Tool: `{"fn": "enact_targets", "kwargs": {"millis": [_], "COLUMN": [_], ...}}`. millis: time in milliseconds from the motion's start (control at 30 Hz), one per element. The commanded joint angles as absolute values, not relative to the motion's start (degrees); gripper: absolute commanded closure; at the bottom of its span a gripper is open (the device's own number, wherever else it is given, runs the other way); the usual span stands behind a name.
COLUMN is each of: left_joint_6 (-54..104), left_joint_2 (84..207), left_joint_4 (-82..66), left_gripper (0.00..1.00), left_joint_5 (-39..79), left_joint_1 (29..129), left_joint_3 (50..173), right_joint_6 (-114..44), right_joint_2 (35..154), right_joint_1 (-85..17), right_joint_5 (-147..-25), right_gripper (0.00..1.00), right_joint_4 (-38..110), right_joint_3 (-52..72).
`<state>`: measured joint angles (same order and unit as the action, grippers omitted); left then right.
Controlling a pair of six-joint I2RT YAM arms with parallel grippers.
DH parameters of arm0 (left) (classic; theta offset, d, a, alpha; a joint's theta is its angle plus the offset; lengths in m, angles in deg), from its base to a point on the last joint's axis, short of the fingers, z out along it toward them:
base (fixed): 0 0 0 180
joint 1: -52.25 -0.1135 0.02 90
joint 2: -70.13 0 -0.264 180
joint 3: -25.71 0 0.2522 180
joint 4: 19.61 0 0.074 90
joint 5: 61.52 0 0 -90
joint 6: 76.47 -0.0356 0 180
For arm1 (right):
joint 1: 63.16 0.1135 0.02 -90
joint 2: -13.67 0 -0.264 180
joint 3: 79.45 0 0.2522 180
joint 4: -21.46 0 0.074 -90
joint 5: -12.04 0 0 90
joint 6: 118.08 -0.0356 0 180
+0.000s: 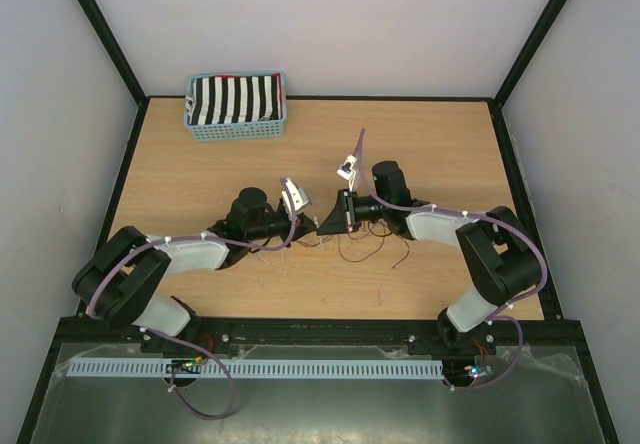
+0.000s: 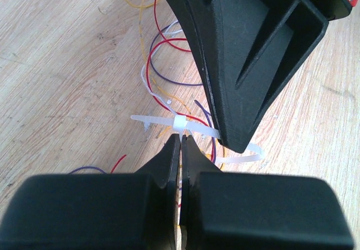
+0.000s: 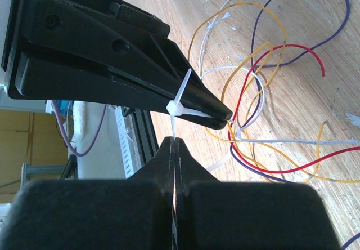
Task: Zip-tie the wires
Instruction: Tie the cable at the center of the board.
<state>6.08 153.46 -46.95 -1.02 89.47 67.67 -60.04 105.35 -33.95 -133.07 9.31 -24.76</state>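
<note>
Black right hand (image 3: pixel 174 143) pinches white zip tie (image 3: pixel 173 108) beside curling wires (image 3: pixel 292 46).

Tabletop (image 1: pixel 200 174): basket (image 1: pixel 236 132) at far left, a folded cloth (image 1: pixel 235 99) in it. At centre, left end effector (image 2: pixel 181 140) and right end effector (image 3: pixel 174 143) meet tip to tip above the wires (image 3: pixel 242 143), with the zip tie (image 2: pixel 180 122) between their tips.

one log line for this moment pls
left pincer: shut, tips at zip tie head, hold unclear | right pincer: shut on zip tie tail | wires: loose loops on table
</note>
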Motion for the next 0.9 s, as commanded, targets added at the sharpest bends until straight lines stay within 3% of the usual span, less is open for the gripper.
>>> {"fn": "enact_targets", "kwargs": {"millis": [0,133,300,467,867], "left_joint_6": [5.6,4.9,2.9,1.6,-0.5], "left_joint_2": [151.4,151.2,151.5,152.1,152.8], "left_joint_4": [-49.1,-49.1,-49.1,-49.1,-48.6], "left_gripper": [1.0,1.0,1.0,1.0,1.0], "left_joint_5": [-1.9,-1.3,-0.1,0.0,-3.4], "left_joint_1": [89.3,89.3,89.3,89.0,88.9], "left_joint_3": [67.7,67.4,66.8,67.1,67.1], "right_joint_6": [-59.8,-56.3,-50.5,-48.5,-45.7], "right_joint_2": [105.4,105.2,104.1,103.0,102.3], "right_joint_1": [-34.2,-34.2,-34.3,-34.6,-35.3], "right_joint_5": [-134.8,-134.0,-131.6,-131.0,-128.2], "right_gripper": [1.0,0.9,0.69,0.58,0.46], "right_joint_4": [8.2,14.0,21.9,24.1,29.9], "right_joint_3": [-24.7,-22.8,-20.3,-18.8,-12.1]}}
